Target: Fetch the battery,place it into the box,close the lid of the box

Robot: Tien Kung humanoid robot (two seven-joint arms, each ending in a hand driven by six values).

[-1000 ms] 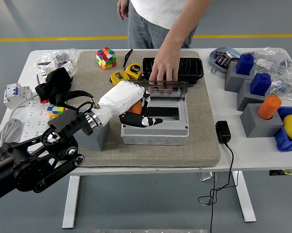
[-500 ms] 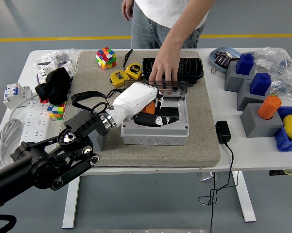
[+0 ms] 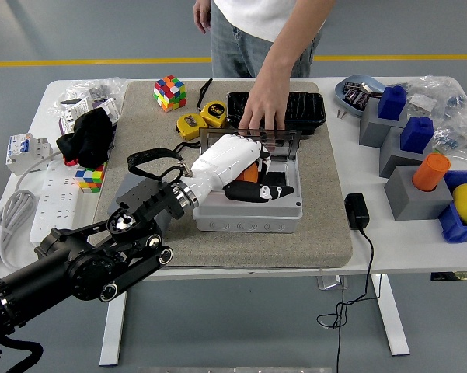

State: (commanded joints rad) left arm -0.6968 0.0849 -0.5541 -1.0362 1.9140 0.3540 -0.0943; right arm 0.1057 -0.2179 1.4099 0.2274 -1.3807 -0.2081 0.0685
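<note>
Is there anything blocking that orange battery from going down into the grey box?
Nothing visible. The left hand holds the orange battery over the open grey plastic box; a person's hand holds the clear lid back.

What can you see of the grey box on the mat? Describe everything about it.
The grey box looks like a plastic enclosure, rectangular, with round knockouts on the front wall. It sits flat on the tan mat. Its clear lid stands open at the far side, held by a person's hand. The left robot hand reaches into it holding an orange battery.
</note>
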